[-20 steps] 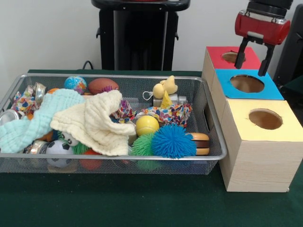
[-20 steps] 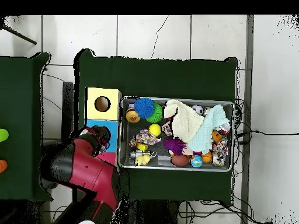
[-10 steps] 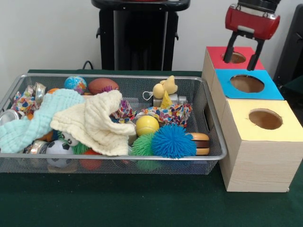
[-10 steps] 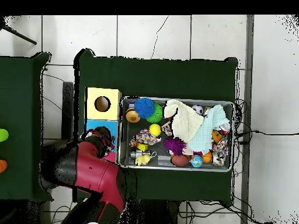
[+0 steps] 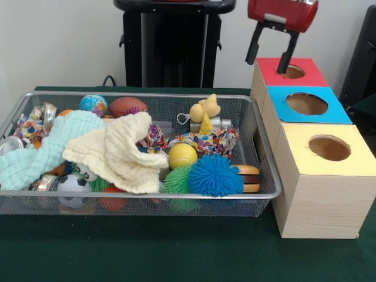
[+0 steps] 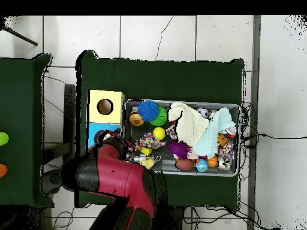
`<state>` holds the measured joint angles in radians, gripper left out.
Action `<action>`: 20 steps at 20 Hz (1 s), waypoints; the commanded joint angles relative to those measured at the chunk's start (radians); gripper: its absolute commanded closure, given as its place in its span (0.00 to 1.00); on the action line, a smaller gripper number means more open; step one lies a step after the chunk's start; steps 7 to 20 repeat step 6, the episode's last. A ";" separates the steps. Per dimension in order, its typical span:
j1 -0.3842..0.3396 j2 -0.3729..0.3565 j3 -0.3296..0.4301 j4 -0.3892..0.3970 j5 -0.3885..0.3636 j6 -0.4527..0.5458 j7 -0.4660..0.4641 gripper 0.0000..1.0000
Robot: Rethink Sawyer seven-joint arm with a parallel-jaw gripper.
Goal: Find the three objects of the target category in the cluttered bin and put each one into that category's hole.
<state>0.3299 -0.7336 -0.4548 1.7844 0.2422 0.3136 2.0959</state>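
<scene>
My gripper (image 5: 269,56) hangs open and empty, high above the left edge of the red box (image 5: 305,73) and the bin's right end. In the overhead view the red arm (image 6: 117,179) covers the red box and reaches the bin's corner. The wire mesh bin (image 5: 265,170) holds a blue spiky ball (image 5: 214,175), a green spiky ball (image 5: 178,181), a yellow ball (image 5: 183,155), a globe ball (image 5: 93,104), a brown football (image 5: 127,106), a soccer ball (image 5: 73,183), a toy burger (image 5: 249,177) and yellow duck toys (image 5: 205,109). A yellow cloth (image 5: 117,150) and a mint cloth (image 5: 50,147) lie over other things.
Three wooden boxes with round holes stand right of the bin: red at the back, a blue box (image 5: 306,104) in the middle, a yellow box (image 5: 329,148) nearest. A patterned cloth (image 5: 205,141) and crushed cans (image 5: 13,143) also lie in the bin. A black stand (image 5: 170,47) rises behind.
The gripper has risen and moved left in the front view, from over the blue and red holes to above the bin's right end. It stays open and empty.
</scene>
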 commanded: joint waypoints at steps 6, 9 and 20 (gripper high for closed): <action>-0.135 -0.105 0.283 -0.013 -0.275 0.105 -0.209 1.00; -0.135 -0.105 0.283 -0.013 -0.275 0.105 -0.209 1.00; -0.135 -0.105 0.283 -0.013 -0.275 0.105 -0.209 1.00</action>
